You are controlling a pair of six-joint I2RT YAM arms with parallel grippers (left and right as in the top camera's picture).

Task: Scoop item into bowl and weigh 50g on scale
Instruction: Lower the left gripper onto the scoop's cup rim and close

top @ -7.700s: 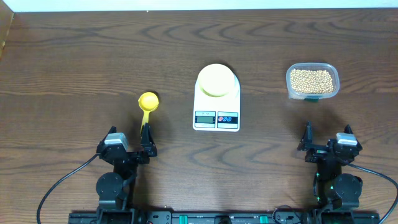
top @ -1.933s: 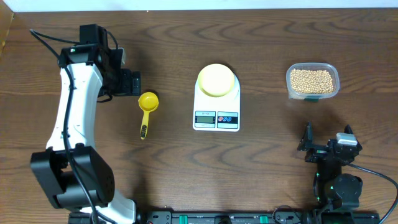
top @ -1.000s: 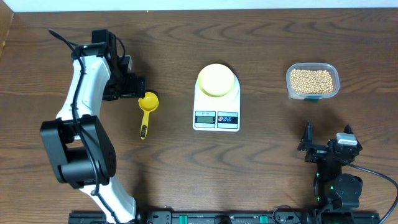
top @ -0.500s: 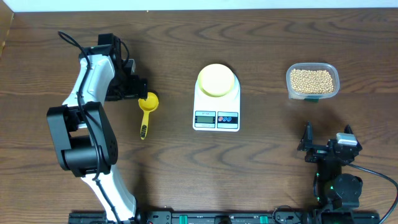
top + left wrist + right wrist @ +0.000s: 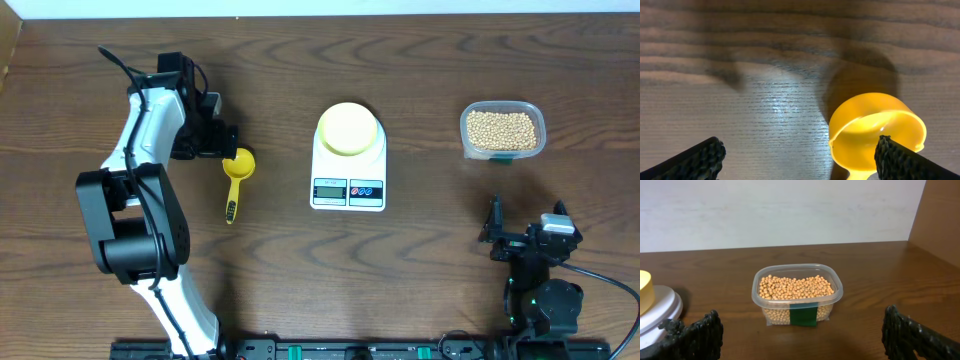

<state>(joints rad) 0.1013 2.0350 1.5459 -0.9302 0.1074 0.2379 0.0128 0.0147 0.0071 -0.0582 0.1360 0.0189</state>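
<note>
**Soybeans [image 5: 502, 130] in the tub [image 5: 838, 296], left gripper [image 5: 800, 159] open beside the scoop [image 5: 235, 180]**

The left gripper's jaws are spread as wide as they go and hold nothing, low over the wooden table [image 5: 420, 280]. In its wrist view the gap between the fingers frames mostly bare wood. The bright yellow scoop's round cup sits off to one side, just inside the right-hand finger [image 5: 900, 160], and the handle drops out of the bottom of the frame.

From overhead, the gripper is at the far end of the scoop, by the cup. The handle runs away from it toward the robot's edge of the table, leaning only slightly off that line. The part worth gripping therefore lies back toward the arm's base. The grasp probably calls for drawing back along that axis and setting the jaws across the handle.

Further out, the white scale [image 5: 348, 172] is at mid-table with the pale yellow-green bowl [image 5: 348, 130] on its platform; the bowl looks empty. The soybeans fill the clear tub on the right, well apart from the scoop, with the scale between them. The right gripper [image 5: 800, 332] sits near the robot's edge, jaws wide and empty, facing the tub. It is the nearer arm to the soybeans, and the left is the nearer to the scoop. No scooping is done yet.
</note>
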